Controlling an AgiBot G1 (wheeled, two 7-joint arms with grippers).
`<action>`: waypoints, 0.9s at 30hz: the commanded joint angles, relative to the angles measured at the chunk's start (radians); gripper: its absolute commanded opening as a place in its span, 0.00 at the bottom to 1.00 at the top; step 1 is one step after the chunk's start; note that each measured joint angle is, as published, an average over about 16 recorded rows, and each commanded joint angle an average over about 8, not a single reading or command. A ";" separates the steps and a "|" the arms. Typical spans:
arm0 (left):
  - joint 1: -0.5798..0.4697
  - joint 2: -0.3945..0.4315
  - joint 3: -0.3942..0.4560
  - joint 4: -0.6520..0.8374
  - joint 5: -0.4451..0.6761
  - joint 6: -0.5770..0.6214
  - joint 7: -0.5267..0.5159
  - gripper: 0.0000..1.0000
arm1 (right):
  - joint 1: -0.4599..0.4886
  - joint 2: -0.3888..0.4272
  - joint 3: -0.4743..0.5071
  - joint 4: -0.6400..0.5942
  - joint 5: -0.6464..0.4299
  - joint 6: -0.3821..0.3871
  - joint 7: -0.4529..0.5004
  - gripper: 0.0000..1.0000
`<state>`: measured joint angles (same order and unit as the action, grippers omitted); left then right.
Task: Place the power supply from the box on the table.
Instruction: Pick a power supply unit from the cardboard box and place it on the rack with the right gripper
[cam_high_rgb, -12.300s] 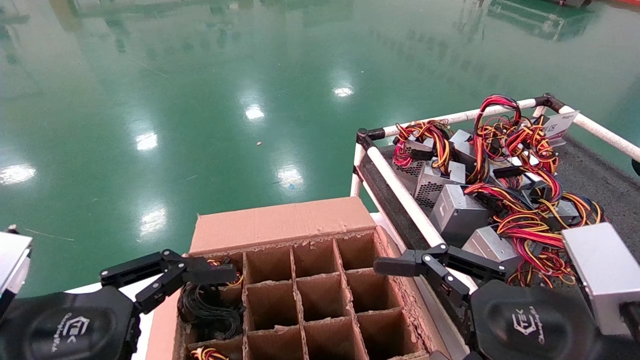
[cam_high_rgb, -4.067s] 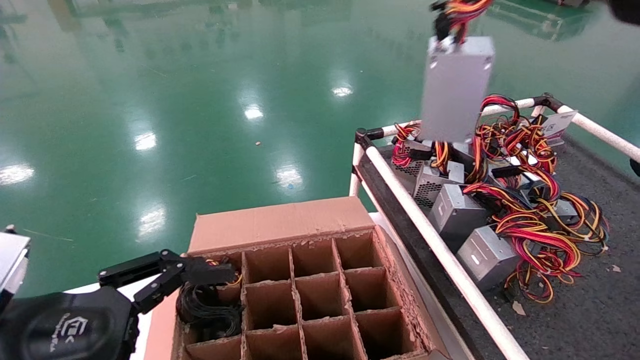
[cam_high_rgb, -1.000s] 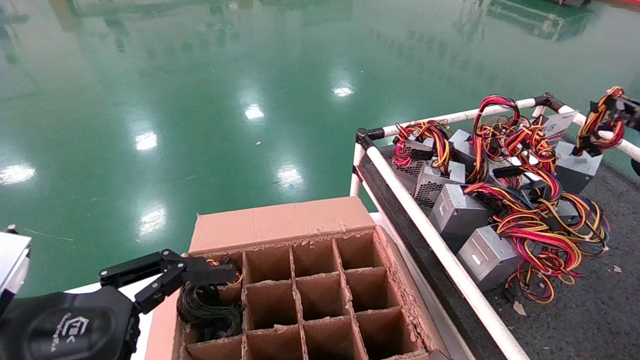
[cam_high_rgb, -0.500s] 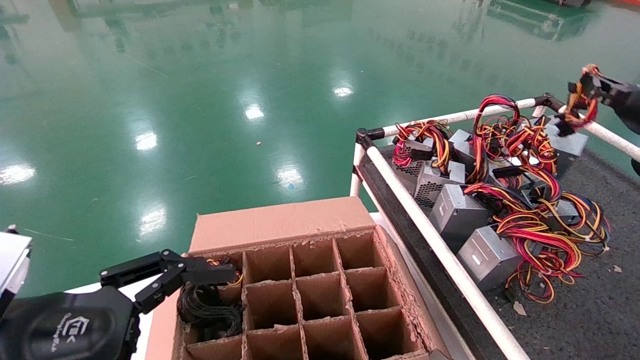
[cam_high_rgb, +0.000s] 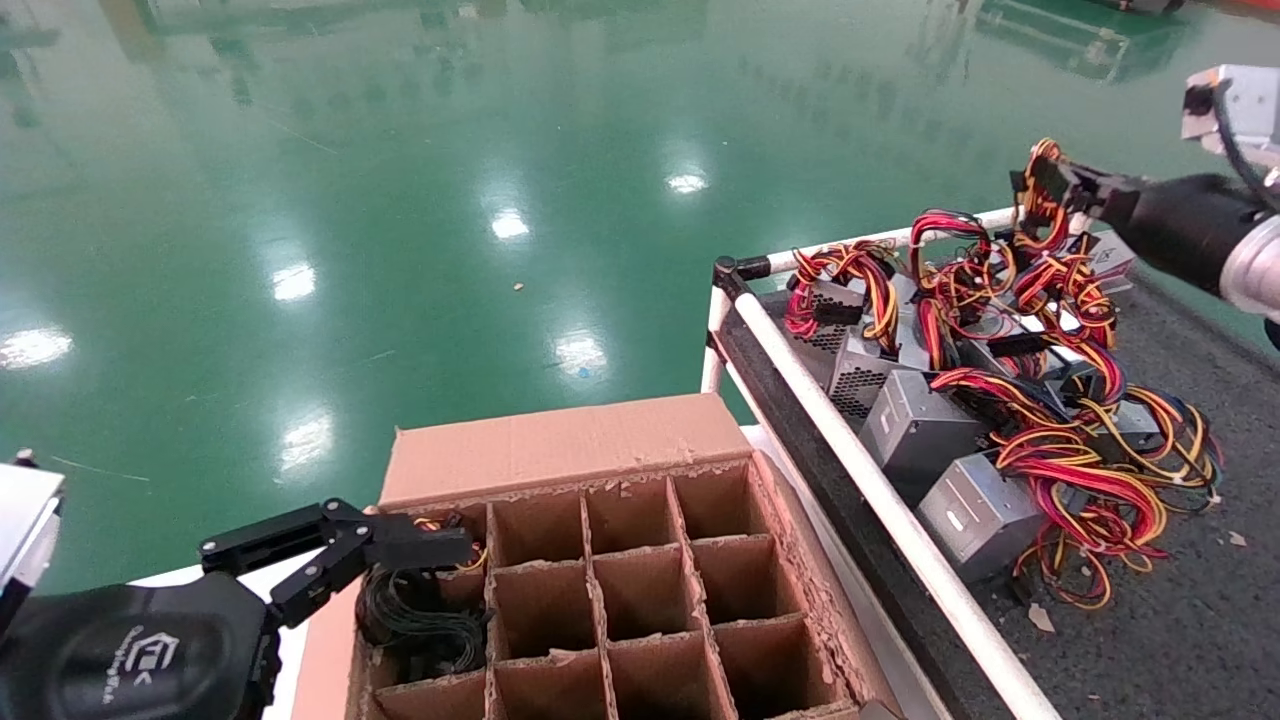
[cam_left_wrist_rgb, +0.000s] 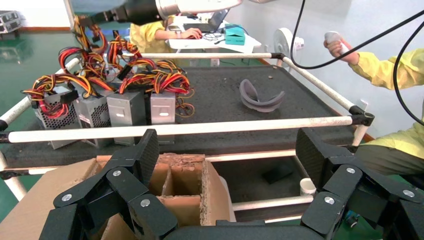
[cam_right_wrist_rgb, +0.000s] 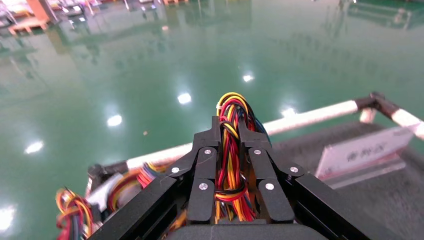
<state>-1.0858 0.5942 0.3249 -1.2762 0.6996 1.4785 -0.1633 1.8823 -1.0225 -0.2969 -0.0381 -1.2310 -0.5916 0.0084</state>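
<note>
Glossy green floor (cam_high_rgb: 400, 200) stretching behind dark grey rough table (cam_high_rgb: 1180, 640) with white tube rail (cam_high_rgb: 880, 500). Right gripper (cam_high_rgb: 1055, 185) hovering over far end of table, clenching red-yellow-black wire bundle (cam_right_wrist_rgb: 232, 150) — silver-grey metal power supply (cam_high_rgb: 915, 325) it belongs to seeming to lie among pile of similar units, exact case hard to tell. Step in hand: set-down. Next move calling for letting wires go, lifting clear without snagging. Left gripper (cam_high_rgb: 400, 545) idling, fingers spread, at corner of torn brown cardboard box (cam_high_rgb: 560, 445) beside black cable coil (cam_high_rgb: 415, 615).

Right gripper (cam_right_wrist_rgb: 231, 192) clamps wire bundle (cam_right_wrist_rgb: 231, 150) — above table (cam_right_wrist_rgb: 400, 200).
</note>
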 joint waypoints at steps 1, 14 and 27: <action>0.000 0.000 0.000 0.000 0.000 0.000 0.000 1.00 | 0.000 -0.004 -0.008 -0.010 -0.011 0.003 0.013 0.00; 0.000 0.000 0.000 0.000 0.000 0.000 0.000 1.00 | -0.012 0.009 -0.029 -0.014 -0.040 0.088 0.074 0.03; 0.000 0.000 0.001 0.000 -0.001 0.000 0.000 1.00 | -0.026 0.017 -0.043 -0.012 -0.060 0.093 0.091 1.00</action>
<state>-1.0858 0.5939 0.3254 -1.2760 0.6991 1.4780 -0.1630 1.8572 -1.0059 -0.3384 -0.0501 -1.2899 -0.4993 0.0977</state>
